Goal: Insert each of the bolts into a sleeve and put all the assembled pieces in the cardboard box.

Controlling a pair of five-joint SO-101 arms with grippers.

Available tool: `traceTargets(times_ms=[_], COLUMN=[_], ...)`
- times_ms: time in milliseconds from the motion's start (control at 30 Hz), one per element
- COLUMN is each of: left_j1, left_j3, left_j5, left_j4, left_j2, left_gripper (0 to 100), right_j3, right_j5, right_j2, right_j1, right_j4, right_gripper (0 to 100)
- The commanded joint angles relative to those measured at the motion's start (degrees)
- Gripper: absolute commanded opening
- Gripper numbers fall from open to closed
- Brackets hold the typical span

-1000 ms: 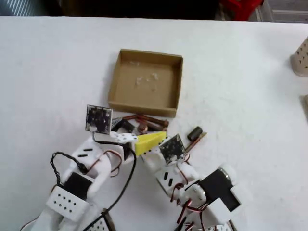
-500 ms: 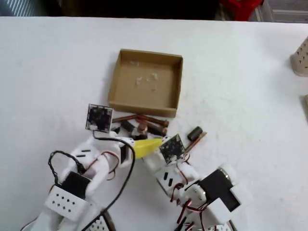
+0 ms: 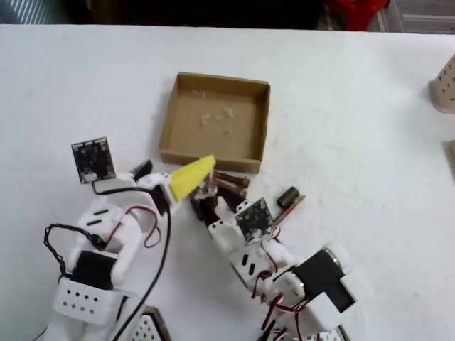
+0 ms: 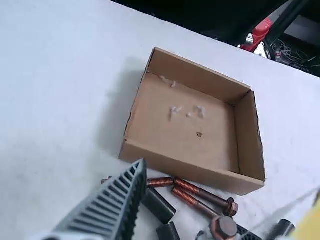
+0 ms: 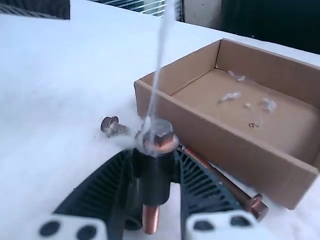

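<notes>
1. One cardboard box (image 3: pixel 213 121); at least three bolts (image 4: pixel 202 192) and three black sleeves (image 4: pixel 159 205), all near its front wall.
2. Clamped upright in right gripper (image 5: pixel 152 165): one sleeve, one bolt through it.
3. Left gripper (image 3: pixel 179 163): fingers wide apart, beside the box corner.
4. Farther left than a second ago: left gripper. In same place: right gripper.

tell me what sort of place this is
Probably a robotics lab or hobby workbench: two small wired robot arms share a white table with a cardboard box, loose bolts and black sleeves.
</notes>
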State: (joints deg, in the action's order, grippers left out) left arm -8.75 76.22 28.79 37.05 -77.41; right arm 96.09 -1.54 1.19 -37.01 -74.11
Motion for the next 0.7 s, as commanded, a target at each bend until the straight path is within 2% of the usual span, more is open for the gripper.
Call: traceTargets(times_ms=[0, 167, 333, 433, 667], left_j1=[3.03, 9.19, 17.27, 21.23, 25.01], left_j3=[-3.78, -5.27, -3.60, -0.44, 8.09], left_j5=[0.79, 0.53, 0.26, -3.78, -12.66], left_j4=[0.26, 0.62, 1.85, 1.85, 1.85], left_j2=[-1.01, -1.01, -0.92, -0.92, -0.92], left_gripper=[33, 2, 9, 8, 2], right_j3=[0.35, 0.44, 0.44, 0.35, 0.09], right_j5=[0.00, 0.00, 0.00, 0.00, 0.00], right_j2=[-0.22, -0.22, -0.48, -0.66, -0.75], right_j1=[0.57, 0.57, 0.75, 2.86, 3.56], right_j4=[-1.54, -1.54, -1.54, -1.54, -1.54], right_gripper=[1.8, 1.8, 1.7, 1.7, 1.7])
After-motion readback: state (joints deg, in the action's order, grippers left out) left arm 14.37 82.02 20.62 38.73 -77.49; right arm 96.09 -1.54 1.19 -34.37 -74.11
